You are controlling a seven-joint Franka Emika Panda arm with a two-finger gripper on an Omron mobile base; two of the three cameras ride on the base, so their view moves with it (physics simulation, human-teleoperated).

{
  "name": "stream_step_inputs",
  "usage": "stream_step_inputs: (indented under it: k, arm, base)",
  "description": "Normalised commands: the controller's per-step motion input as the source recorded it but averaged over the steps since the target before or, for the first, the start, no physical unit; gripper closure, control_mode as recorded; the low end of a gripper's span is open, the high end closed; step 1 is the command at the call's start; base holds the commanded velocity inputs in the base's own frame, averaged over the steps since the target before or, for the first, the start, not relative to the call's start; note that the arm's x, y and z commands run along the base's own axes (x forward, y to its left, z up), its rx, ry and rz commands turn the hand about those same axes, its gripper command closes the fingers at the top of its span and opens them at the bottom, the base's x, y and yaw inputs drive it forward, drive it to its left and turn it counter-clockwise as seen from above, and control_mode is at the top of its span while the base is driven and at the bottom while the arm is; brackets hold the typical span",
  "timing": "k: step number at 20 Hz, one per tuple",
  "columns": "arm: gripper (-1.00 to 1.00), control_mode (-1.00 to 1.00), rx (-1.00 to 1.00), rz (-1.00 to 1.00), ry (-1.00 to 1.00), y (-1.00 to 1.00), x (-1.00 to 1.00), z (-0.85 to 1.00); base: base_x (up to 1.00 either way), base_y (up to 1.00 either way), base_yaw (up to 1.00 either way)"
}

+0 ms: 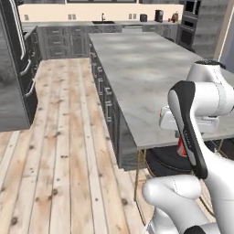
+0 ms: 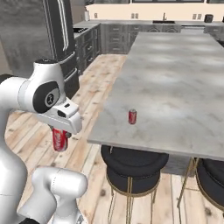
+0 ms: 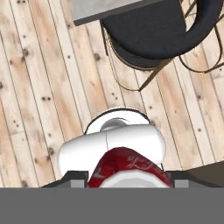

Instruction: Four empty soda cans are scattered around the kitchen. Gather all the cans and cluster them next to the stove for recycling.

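Arm folded low, jaws clamped on soda can (image 2: 60,139).

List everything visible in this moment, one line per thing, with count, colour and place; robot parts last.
soda cans: two, red; one held in the gripper, one upright on the island counter near its front edge
island counter: one, grey marble, centre of the room
stools: two, black with gold legs, under the island's front edge
fridge: one, dark steel, left
floor: light wood planks
gripper: one, shut on a soda can, over the floor beside the island
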Motion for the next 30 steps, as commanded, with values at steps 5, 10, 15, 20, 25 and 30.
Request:
stream_step_inputs:
  k: [5, 10, 15, 20, 25, 30]
  arm:
    - [1.0, 1.0, 0.0, 0.0, 0.0, 0.0, 0.0, 0.0]
    - [1.0, 1.0, 0.0, 0.0, 0.0, 0.0, 0.0, 0.0]
    - [1.0, 1.0, 0.0, 0.0, 0.0, 0.0, 0.0, 0.0]
    - [1.0, 1.0, 0.0, 0.0, 0.0, 0.0, 0.0, 0.0]
    - [1.0, 1.0, 0.0, 0.0, 0.0, 0.0, 0.0, 0.0]
    - [1.0, 1.0, 0.0, 0.0, 0.0, 0.0, 0.0, 0.0]
  base:
    - [0.09, 1.0, 0.0]
    - [0.58, 0.72, 0.01]
    - [0.98, 0.49, 0.0]
    - [1.0, 0.4, 0.0]
    - [1.0, 0.34, 0.0]
    - [1.0, 0.12, 0.0]
